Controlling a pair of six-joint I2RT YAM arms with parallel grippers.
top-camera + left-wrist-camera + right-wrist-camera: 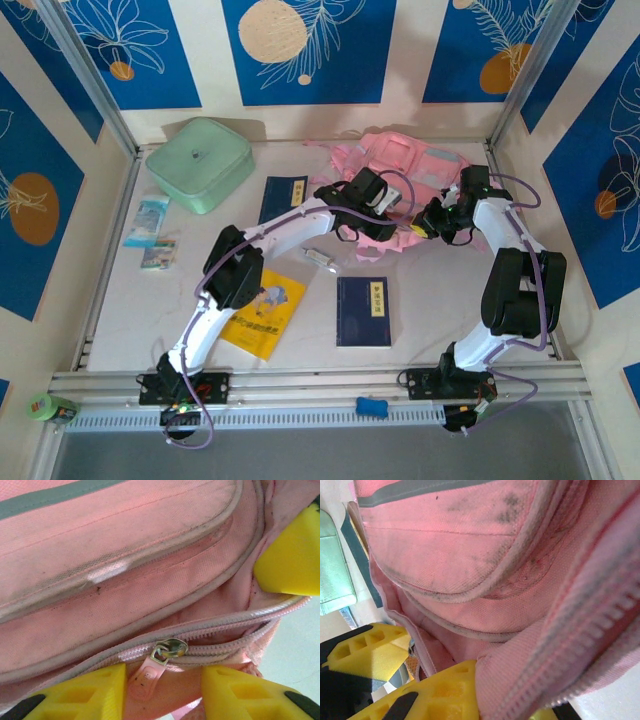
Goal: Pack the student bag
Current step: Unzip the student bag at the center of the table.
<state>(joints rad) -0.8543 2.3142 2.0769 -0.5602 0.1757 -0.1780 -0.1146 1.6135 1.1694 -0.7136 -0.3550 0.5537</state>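
Top external view shows the left tool (383, 228), jaws apart around the zip pull (149, 674) of the student bag (400, 160), which lies at one o'clock on the surface (440, 300); the right tool (428, 226) is closed, pinching the bag's fabric.

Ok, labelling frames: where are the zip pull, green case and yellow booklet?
zip pull (149, 672): left wrist view, pink tab
green case (198, 163): top view, lid
yellow booklet (270, 315): top view, cover

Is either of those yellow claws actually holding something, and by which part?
The right gripper pinches the student bag by the fabric edge beside its zip. The left gripper straddles the zip pull, apparently not clamped on it.
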